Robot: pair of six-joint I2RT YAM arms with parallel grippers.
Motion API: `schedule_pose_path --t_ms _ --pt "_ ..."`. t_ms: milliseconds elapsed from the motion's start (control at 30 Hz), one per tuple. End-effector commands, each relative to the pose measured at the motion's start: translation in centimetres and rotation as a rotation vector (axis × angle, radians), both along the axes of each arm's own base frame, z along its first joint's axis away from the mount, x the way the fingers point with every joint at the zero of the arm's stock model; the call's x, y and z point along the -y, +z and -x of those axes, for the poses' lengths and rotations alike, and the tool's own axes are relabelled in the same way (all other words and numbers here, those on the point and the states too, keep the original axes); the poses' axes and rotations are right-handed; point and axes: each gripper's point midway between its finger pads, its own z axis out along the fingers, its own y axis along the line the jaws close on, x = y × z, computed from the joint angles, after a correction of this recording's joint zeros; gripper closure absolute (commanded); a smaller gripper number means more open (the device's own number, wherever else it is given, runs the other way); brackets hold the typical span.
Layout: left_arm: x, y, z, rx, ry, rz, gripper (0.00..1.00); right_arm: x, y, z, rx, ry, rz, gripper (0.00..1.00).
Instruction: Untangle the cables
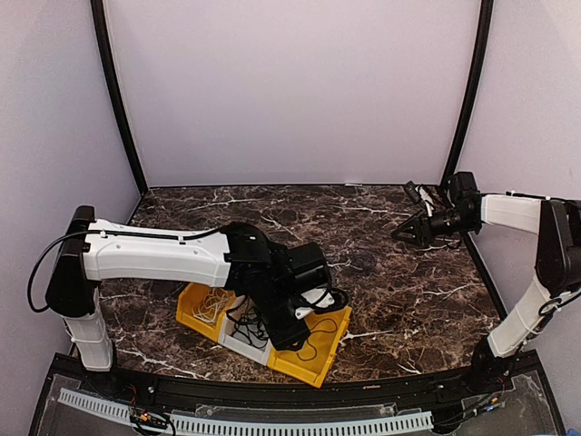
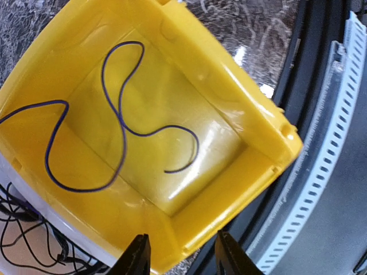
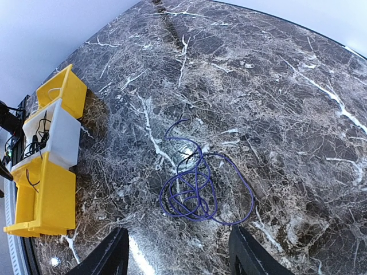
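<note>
A thin dark blue cable (image 2: 123, 123) lies loose in curves on the floor of the right yellow bin (image 2: 252, 154). My left gripper (image 2: 182, 258) hangs just above that bin's near corner, open, with nothing between its fingers; in the top view it (image 1: 295, 336) is over the bins. A tangle of blue-purple cables (image 3: 198, 192) with a short black strand lies on the marble table (image 3: 275, 86). My right gripper (image 3: 180, 255) hovers open to the right of the tangle, touching nothing; from above it (image 1: 404, 232) is at the far right.
Three bins stand in a row near the front edge: a yellow one (image 1: 193, 307) with pale cords, a white one (image 1: 238, 338) with black cords (image 2: 28, 240), and the right yellow one (image 1: 322, 356). A black rail and a slotted white strip (image 2: 330, 143) run along the table's near edge.
</note>
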Motion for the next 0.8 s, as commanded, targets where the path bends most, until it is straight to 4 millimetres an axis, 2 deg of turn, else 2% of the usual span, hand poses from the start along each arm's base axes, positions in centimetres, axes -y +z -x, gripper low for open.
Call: schedule_pose_path --t_ms 0,100,200,233,300,333,367,400,467,567,767 --pt "-0.2 6.2 3.4 -0.128 -0.118 0.117 0.58 -0.1 0.1 0.0 0.009 0.014 -0.014 0.39" --pt "0.7 9.5 5.1 -0.195 -0.159 0.225 0.58 -0.1 0.1 -0.1 0.006 0.014 -0.016 0.39" --pt "2.0 13.9 5.7 -0.197 -0.193 0.36 0.6 -0.1 -0.1 -0.1 0.002 0.015 -0.015 0.39" --pt "2.5 15.1 5.0 -0.158 -0.167 0.398 0.6 -0.1 -0.1 -0.1 0.0 0.016 -0.016 0.39" --pt "2.9 16.3 1.6 0.013 -0.056 0.417 0.6 -0.1 -0.2 -0.1 -0.004 0.017 -0.018 0.39" --pt "2.2 16.1 -1.6 0.162 0.04 0.376 0.58 -0.2 -0.3 -0.1 -0.005 0.018 -0.019 0.39" --pt "1.8 15.8 -3.1 0.212 0.107 0.346 0.57 -0.2 -0.3 -0.1 -0.006 0.019 -0.019 0.39" --pt "0.8 15.5 -5.5 0.297 0.184 0.3 0.56 -0.2 -0.3 -0.1 -0.009 0.018 -0.02 0.39" --pt "-0.6 14.0 -7.7 0.326 0.276 0.211 0.58 -0.2 -0.3 -0.1 -0.008 0.018 -0.019 0.39" --pt "-1.4 11.4 -8.5 0.312 0.315 0.135 0.61 -0.2 -0.4 0.0 -0.007 0.018 -0.017 0.39" --pt "-0.7 8.6 -9.5 0.246 0.377 0.148 0.64 -0.1 -0.7 -0.2 -0.019 0.016 -0.014 0.39"
